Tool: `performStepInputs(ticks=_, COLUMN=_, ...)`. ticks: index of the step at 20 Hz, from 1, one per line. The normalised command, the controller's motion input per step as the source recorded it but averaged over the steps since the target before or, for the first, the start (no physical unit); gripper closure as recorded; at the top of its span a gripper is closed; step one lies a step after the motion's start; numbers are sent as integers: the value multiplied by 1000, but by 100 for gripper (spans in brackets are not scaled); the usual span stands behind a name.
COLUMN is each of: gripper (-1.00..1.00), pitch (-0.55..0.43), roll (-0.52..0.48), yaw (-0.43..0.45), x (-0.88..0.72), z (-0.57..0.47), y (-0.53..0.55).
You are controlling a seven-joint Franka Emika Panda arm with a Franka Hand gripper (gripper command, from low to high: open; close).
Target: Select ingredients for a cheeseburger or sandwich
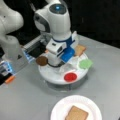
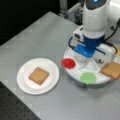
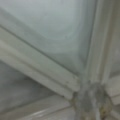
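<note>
Toast slice [image 2: 38, 75] alone on plate [image 2: 23, 86]; tool [image 1: 58, 65], grip state unclear, low over divided tray [image 1: 56, 77] holding lettuce [image 1: 85, 64], red disc [image 1: 70, 77], patty [image 1: 41, 60].

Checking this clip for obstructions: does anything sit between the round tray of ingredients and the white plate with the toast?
Nothing visible does. In both front views bare grey table separates the tray from the white plate, which holds one toast slice. The gripper is low over the tray's middle.
</note>
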Motion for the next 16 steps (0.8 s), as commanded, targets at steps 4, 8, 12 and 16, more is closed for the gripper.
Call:
performStepInputs(ticks=4, gripper=-100, pitch=-53, roll=-68, yaw=171, x=-253, z=86, y=-77)
performStepInputs(ticks=8, gripper=-100, pitch=-47, roll=-58, yaw=163, x=-224, z=125, y=-78)
performStepInputs(ticks=12, gripper=-100, pitch=-59, roll=-40, yaw=162, x=-185, z=65, y=-92)
performStepInputs(ticks=16, gripper=-100, pitch=-70, roll=-27, yaw=146, x=-214, z=65, y=-134)
